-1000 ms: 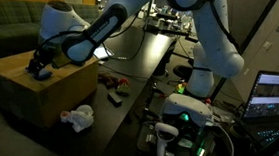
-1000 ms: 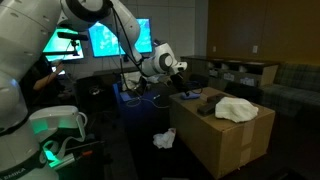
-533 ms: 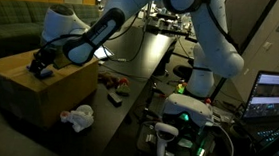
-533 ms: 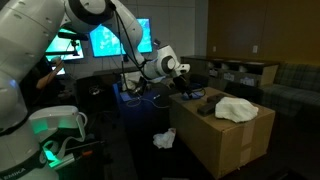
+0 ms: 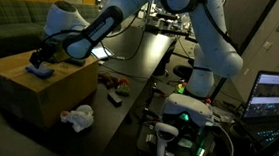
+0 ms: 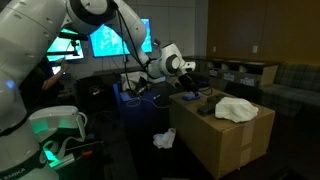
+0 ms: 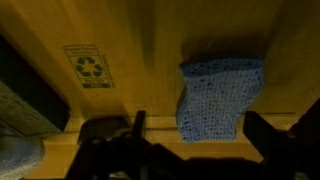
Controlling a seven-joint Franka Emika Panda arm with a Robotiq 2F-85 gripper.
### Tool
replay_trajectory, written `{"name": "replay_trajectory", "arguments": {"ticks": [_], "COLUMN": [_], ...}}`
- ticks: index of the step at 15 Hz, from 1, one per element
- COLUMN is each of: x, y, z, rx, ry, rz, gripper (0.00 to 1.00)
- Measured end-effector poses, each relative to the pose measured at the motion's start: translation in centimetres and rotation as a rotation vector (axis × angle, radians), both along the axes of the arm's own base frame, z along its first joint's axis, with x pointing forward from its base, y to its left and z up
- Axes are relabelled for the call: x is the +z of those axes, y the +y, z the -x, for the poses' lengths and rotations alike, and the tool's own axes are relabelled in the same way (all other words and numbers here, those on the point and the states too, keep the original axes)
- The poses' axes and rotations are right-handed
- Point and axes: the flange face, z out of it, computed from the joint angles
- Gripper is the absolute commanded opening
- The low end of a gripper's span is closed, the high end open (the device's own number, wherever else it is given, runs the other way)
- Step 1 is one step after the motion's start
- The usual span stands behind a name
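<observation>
Over the last 1 second the tool (image 5: 41, 56) has risen off the blue cloth (image 5: 41, 71). The cloth now lies flat and free on the cardboard box (image 5: 18, 94), at the left of the frame. In the wrist view it sits right of centre, near a recycling mark (image 7: 88, 65), with the tool's jaws spread wide and empty above it. The cloth looks set down and released. A white cloth (image 6: 237, 108) lies further along the box top.

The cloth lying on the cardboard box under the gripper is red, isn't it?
Not red. The cloth is blue, and the wrist view shows that plainly. The rest is right: it lies on the cardboard box, under the gripper.
</observation>
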Motion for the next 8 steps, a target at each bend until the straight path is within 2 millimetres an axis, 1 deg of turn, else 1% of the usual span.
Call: {"name": "replay_trajectory", "arguments": {"ticks": [3,8], "x": [-0.4,-1.7], "y": [-0.2,-0.5], "z": [-0.8,-2.4], "rx": [0.016,0.048], "ry": [0.002,0.008], "rz": [-0.014,-0.034], "gripper": [1.00,1.00]}}
